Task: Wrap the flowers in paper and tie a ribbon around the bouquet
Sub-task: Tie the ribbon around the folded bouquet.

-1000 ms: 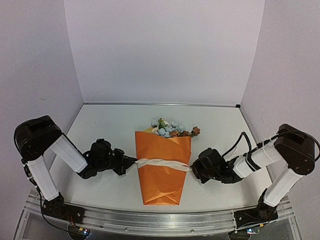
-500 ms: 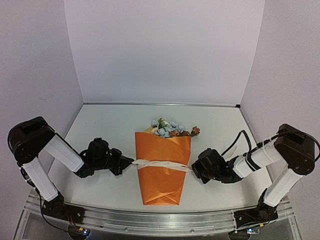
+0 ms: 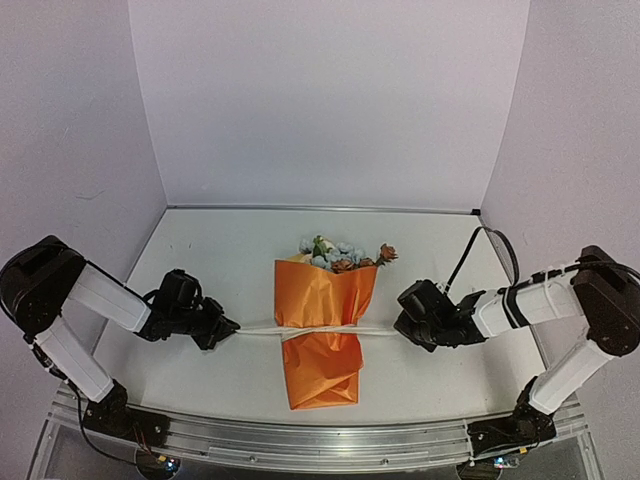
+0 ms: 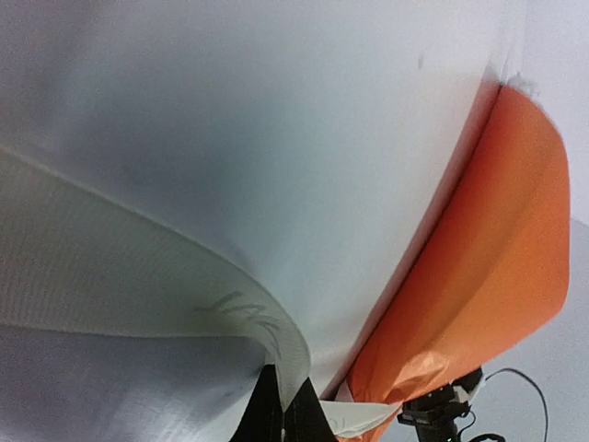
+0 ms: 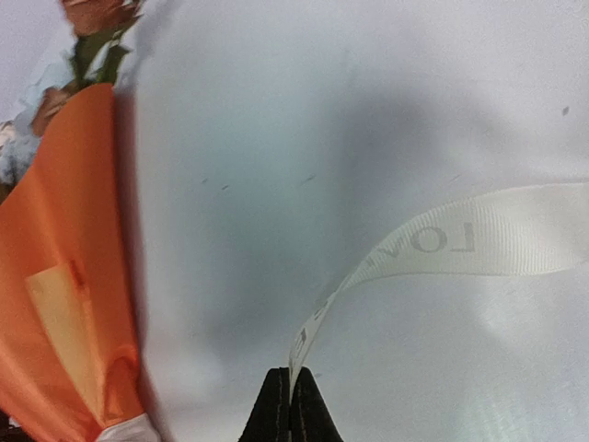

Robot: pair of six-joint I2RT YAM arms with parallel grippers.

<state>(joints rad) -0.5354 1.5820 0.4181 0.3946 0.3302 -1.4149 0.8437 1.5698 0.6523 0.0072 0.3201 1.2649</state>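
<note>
The bouquet lies in the middle of the table, an orange paper (image 3: 325,300) cone with the flowers (image 3: 335,253) poking out at its far end. The ribbon (image 3: 262,328) runs taut across the cone's waist and pinches the paper in. My left gripper (image 3: 229,328) is shut on the ribbon's left end, just left of the cone. My right gripper (image 3: 402,326) is shut on the right end. In the left wrist view the lettered ribbon (image 4: 138,295) rises from my gripper (image 4: 287,419) beside the paper (image 4: 488,276). In the right wrist view the ribbon (image 5: 460,244) leaves my gripper (image 5: 293,405), with paper (image 5: 64,304) and flowers (image 5: 92,37) at left.
The white table (image 3: 230,250) is walled by pale panels at the back and on both sides. A black cable (image 3: 470,250) loops up from the right arm. A metal rail (image 3: 320,440) runs along the near edge.
Both grippers have drawn outward, away from the bouquet. The ribbon has gone from a loose band to a tight line, and the paper cone is now cinched at its middle.
</note>
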